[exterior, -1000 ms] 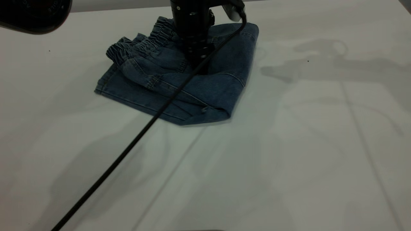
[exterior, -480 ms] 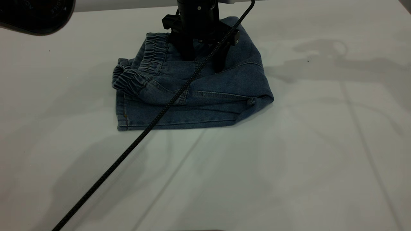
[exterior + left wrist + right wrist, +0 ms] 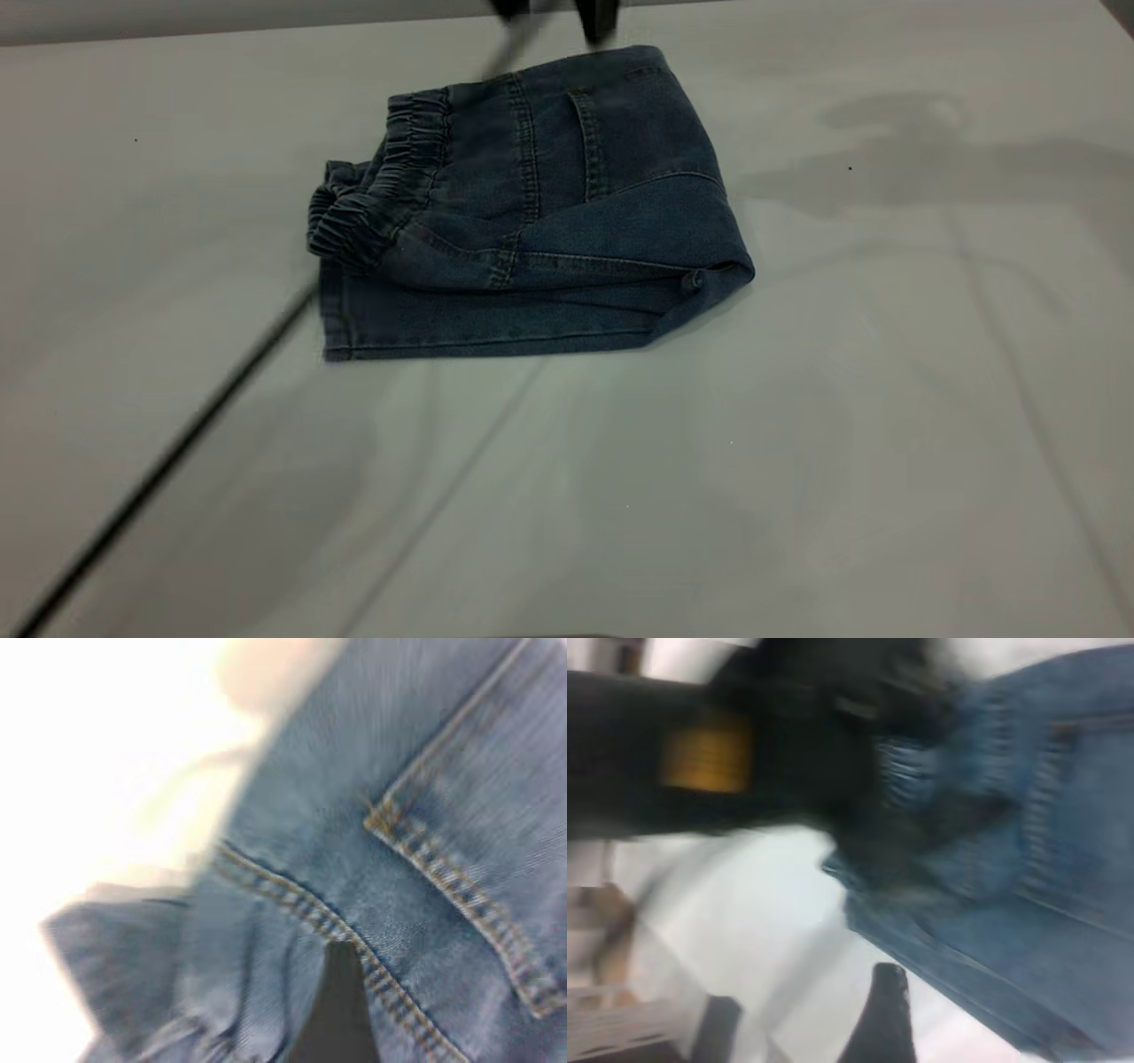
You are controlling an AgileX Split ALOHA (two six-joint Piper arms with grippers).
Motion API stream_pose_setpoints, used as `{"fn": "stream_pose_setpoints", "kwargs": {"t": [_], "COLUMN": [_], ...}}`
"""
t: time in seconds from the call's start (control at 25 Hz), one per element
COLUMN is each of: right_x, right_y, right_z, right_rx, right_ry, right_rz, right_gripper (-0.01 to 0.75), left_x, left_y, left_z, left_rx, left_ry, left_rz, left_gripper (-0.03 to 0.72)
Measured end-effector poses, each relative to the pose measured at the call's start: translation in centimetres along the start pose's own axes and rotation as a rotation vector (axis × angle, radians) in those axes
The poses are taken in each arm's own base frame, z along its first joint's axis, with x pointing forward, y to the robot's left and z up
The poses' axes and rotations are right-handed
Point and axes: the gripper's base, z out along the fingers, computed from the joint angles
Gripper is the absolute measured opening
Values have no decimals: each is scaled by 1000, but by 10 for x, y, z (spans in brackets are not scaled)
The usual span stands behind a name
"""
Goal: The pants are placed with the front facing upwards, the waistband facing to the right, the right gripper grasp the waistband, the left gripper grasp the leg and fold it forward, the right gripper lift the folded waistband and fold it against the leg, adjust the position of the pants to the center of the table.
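The pants (image 3: 567,221) lie folded into a compact bundle on the table (image 3: 709,496), toward its far middle. Back pocket stitching faces up. The gathered waistband (image 3: 390,177) is at the bundle's left end, resting over the leg hem. My left gripper (image 3: 554,18) hovers open just above the bundle's far edge, holding nothing; only its fingertips (image 3: 601,22) show. In the left wrist view the denim fills most of the picture close under one finger (image 3: 332,1010). My right gripper (image 3: 966,1032) is open over bare table beside the pants' hem edge (image 3: 939,948).
The left arm's thin black cable (image 3: 177,443) runs blurred across the table from the pants' far side to the near left corner. The right wrist view shows the left arm's black body with a yellow label (image 3: 709,749) above the waistband.
The left gripper has lifted off the pants and nearly left the exterior view at the top. Its cable has swung left. The black body at the top left is gone.
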Motion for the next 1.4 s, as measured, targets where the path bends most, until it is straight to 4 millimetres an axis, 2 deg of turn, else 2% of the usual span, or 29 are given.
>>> {"fn": "stream_pose_setpoints", "kwargs": {"t": [0.16,0.24,0.36,0.52,0.76,0.92,1.08,1.2,1.4], "right_x": [4,7,13,31,74,116,163,204,276], "right_y": [17,32,67,115,184,207,212,211,213], "right_z": [-25,-43,-77,-123,-182,-198,-200,-198,-196], "right_rx": [133,186,245,297,331,318,319,319,319], "right_ry": [22,6,-53,-150,-305,-346,-343,-340,-387], "right_rz": [-16,-37,-92,-171,-281,-312,-312,-310,-353], "right_gripper": [589,589,587,587,587,587,587,587,587], "left_x": [-11,-11,-6,11,49,82,124,167,256], "left_y": [5,6,8,11,11,8,5,1,-6], "left_z": [-49,-66,-92,-133,-210,-259,-296,-323,-345], "left_rx": [-24,-31,-57,-103,-139,-143,-144,-144,-134], "left_ry": [-84,-100,-100,-87,-122,-167,-194,-223,-262], "left_rz": [-8,-9,-7,0,-2,-7,-21,-39,-110], "left_gripper": [587,587,587,587,587,587,587,587,587]}}
